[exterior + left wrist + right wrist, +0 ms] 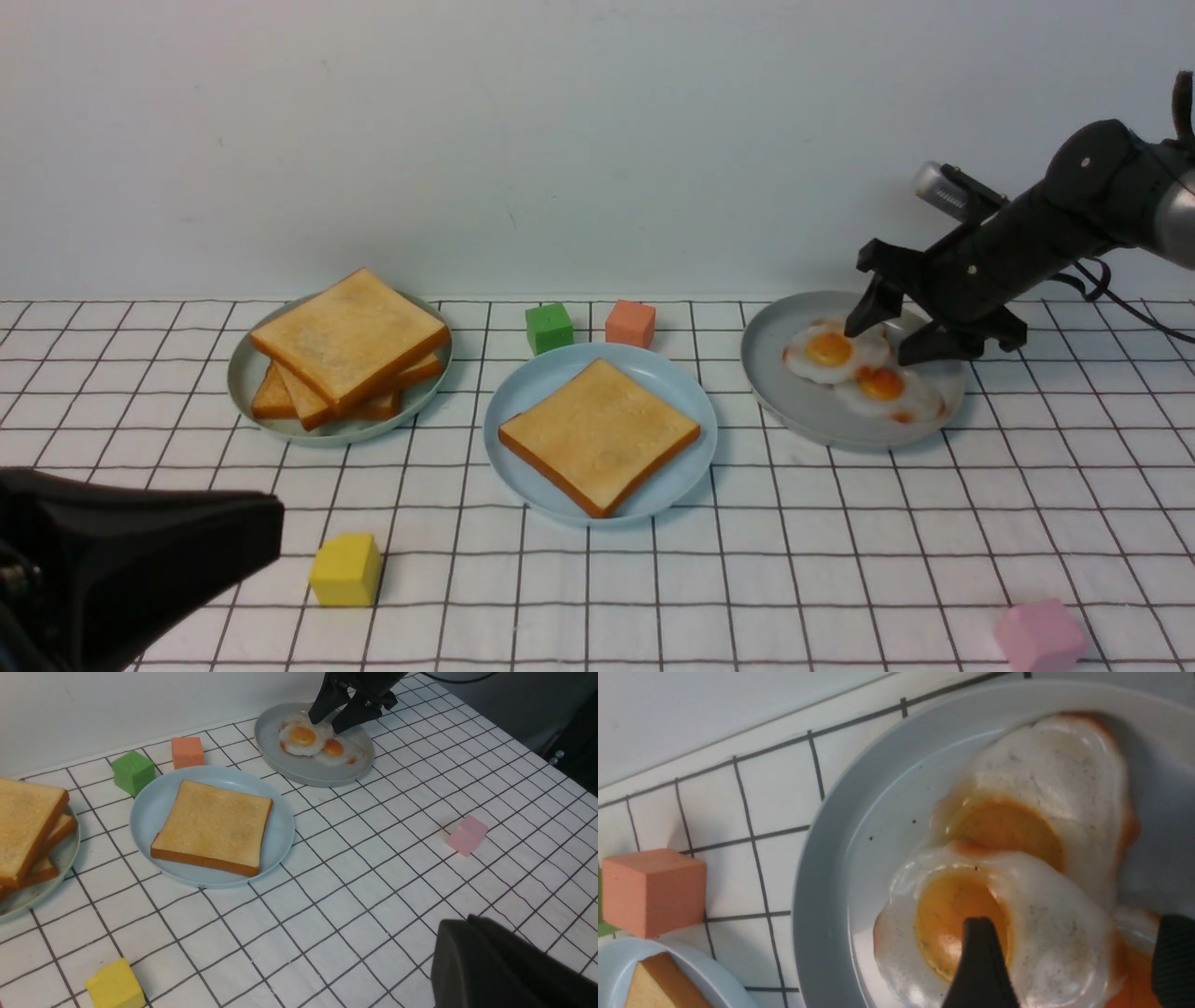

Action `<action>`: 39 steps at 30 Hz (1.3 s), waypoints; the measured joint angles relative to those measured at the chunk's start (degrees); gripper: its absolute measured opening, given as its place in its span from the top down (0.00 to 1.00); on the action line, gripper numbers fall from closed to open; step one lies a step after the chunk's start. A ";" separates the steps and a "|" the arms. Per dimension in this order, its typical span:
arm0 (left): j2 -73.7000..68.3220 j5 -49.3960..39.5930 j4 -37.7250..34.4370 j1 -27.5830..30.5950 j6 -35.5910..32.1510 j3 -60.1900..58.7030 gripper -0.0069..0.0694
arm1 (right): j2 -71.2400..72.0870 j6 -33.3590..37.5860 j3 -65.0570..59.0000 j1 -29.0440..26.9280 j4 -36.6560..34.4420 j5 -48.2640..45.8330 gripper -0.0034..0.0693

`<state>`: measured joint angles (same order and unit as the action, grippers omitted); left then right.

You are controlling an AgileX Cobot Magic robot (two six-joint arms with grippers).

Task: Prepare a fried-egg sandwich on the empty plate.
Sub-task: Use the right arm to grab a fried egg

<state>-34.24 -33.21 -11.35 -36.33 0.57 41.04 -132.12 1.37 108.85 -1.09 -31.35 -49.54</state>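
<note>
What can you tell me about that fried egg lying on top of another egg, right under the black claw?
The top fried egg looks like glossy plastic: a lumpy white with browned edges, faint dark speckles and a round orange yolk. It lies flat on the grey plate, overlapping a second egg beneath it. The right claw hangs open close above it, one black finger over the yolk; whether it touches I cannot tell.

Blue plate (532,397) (149,812) (719,984) common to all views
</note>
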 joint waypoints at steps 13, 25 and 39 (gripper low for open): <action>0.00 0.24 -0.15 0.00 0.00 0.00 0.93 | -0.38 1.71 0.00 0.50 -0.89 0.67 0.33; 0.00 0.26 -0.15 0.00 0.00 0.00 0.93 | -1.86 1.71 0.35 0.50 -3.87 1.97 0.33; 0.00 0.26 -0.20 0.00 0.00 0.00 0.93 | -2.25 1.77 0.52 -0.37 -5.00 0.77 0.61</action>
<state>-34.24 -32.96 -11.55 -36.33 0.57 41.04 -134.37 3.14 109.37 -1.46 -36.35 -48.77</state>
